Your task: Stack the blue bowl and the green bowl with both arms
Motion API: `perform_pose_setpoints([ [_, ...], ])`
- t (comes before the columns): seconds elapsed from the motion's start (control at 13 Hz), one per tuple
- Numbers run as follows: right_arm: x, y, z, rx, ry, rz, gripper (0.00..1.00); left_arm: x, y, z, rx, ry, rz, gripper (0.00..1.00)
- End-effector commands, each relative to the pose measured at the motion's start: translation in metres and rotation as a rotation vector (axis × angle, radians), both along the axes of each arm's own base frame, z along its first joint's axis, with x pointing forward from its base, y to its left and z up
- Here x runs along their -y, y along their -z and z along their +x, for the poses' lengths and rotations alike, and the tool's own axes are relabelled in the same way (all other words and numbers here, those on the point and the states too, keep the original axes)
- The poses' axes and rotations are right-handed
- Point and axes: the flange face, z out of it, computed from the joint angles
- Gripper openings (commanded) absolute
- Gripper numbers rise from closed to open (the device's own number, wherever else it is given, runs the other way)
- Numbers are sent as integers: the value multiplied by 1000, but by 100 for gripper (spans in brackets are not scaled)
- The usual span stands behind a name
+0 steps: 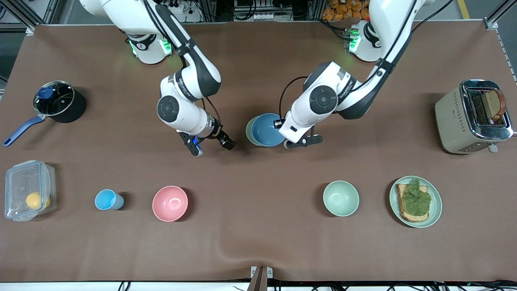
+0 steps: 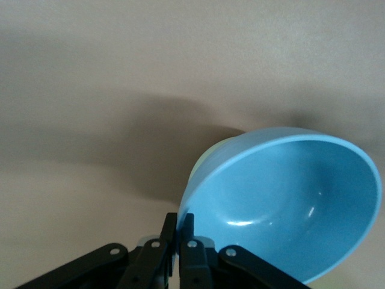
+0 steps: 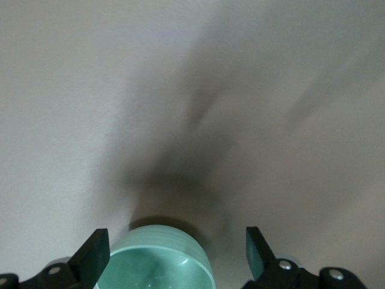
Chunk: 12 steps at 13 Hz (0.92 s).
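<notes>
From the front view, my left gripper (image 1: 285, 139) is clenched on the rim of the blue bowl (image 1: 264, 129), at the edge toward the left arm's end of the table. The bowl is held tilted above the green bowl (image 1: 248, 131), which shows only as a pale crescent near mid-table. I judge both to be light, stiff and smooth, so the thin rim is the only real handhold and a pinch there could slip or tip the bowl. My right gripper (image 1: 212, 146) hangs released and empty over bare table (image 1: 258, 242) beside the two bowls, waiting. Nearer the camera, the pink bowl (image 1: 170, 203), the light-blue cup (image 1: 107, 199) and the mint bowl (image 1: 341, 198) are empty. The clear box (image 1: 28, 190) holds a yellow fruit, the plate (image 1: 436, 206) carries toast under a leaf, the toaster (image 1: 472, 117) has a slice in it, and the pot (image 1: 60, 101) is lidded. In the left wrist view, the fingers (image 2: 186, 226) are pressed together on the blue bowl (image 2: 289, 205) rim, with a sliver of green bowl (image 2: 204, 161) at its outer wall. In the right wrist view, the right gripper (image 3: 174, 241) stands wide, with a mint rim (image 3: 156, 259) low between the fingers, ungripped; I cannot tell which vessel it is.
</notes>
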Motion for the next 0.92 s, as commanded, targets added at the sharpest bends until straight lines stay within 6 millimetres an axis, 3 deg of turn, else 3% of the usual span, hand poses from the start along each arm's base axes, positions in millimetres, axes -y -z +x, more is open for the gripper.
perform_pose_setpoints([
  [0.0,11,24,4,-62,90,34,100,19,25,-13,-35,-19,-6,0],
  [0.15,15,45,5,-89,130,39,100,30,43,-21,-46,-30,-9,0],
  [0.31,5,58,5,-59,216,80,100,32,46,-23,-51,-36,-5,0],
  [0.54,6,58,11,-75,263,111,100,32,52,-24,-61,-37,-2,0],
  [0.69,-7,63,15,-94,309,153,100,33,52,-24,-58,-34,-2,0],
  [0.85,-19,69,6,-91,295,146,100,39,54,-30,-57,-21,-1,0],
])
